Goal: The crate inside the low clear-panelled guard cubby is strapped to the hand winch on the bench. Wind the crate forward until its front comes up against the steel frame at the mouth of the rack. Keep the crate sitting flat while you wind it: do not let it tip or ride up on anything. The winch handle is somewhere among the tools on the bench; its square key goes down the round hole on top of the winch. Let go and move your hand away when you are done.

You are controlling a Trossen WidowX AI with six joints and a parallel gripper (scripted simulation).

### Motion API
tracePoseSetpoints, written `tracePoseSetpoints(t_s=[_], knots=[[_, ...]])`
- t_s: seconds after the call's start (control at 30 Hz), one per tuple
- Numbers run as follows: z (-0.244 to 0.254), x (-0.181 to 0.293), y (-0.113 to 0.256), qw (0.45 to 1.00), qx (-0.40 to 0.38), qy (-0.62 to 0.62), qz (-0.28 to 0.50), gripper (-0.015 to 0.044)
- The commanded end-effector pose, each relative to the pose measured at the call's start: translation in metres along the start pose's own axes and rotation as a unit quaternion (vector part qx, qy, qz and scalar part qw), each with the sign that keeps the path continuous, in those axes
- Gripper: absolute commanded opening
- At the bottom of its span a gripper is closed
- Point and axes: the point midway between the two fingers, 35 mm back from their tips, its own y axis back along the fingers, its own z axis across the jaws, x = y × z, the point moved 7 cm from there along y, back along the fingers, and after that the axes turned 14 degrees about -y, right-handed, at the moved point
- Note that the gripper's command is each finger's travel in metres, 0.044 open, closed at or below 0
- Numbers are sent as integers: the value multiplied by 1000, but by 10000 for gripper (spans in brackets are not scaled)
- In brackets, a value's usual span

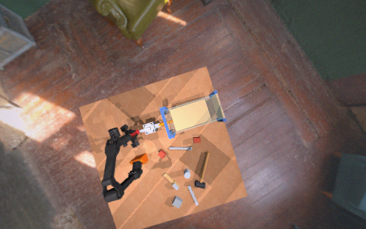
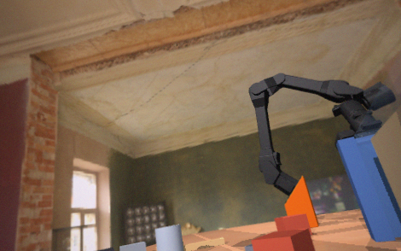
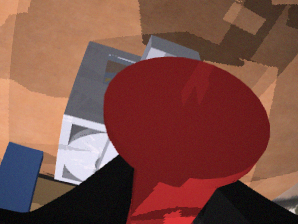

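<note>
My gripper (image 1: 132,135) (image 3: 161,162) is shut on the red grip (image 3: 185,115) of the winch handle, beside the white winch (image 1: 149,128) (image 3: 82,152). The handle's pale arm (image 1: 142,131) runs from the grip to the winch top; the key and hole are hidden. An orange strap (image 1: 162,125) runs from the winch toward the cubby. The cream crate (image 1: 191,114) lies inside the clear-panelled cubby (image 1: 215,109), looking flat from above. Its front is close behind the blue-ended frame (image 1: 167,123) at the mouth; I cannot tell whether they touch. Behind the crate there is free space inside the cubby.
An orange wedge (image 1: 139,159) (image 2: 302,205) stands near the arm base. Red blocks (image 1: 161,153) (image 1: 196,139) and a wrench (image 1: 180,148) lie beside the cubby. A hammer (image 1: 203,167), a pale-handled tool (image 1: 168,179), a grey cylinder (image 1: 187,174) and a grey block (image 1: 177,202) are farther off.
</note>
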Motion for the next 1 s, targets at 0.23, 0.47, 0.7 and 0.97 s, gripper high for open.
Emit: tracePoseSetpoints(t_s=[0.23, 0.47, 0.7, 0.97], knots=[[34, 6, -1, 1000, -21, 11, -4, 0], [43, 10, -2, 1000, -21, 11, -3, 0], [50, 14, -3, 1000, -22, 11, -3, 0], [58, 20, -4, 1000, -22, 11, -3, 0]])
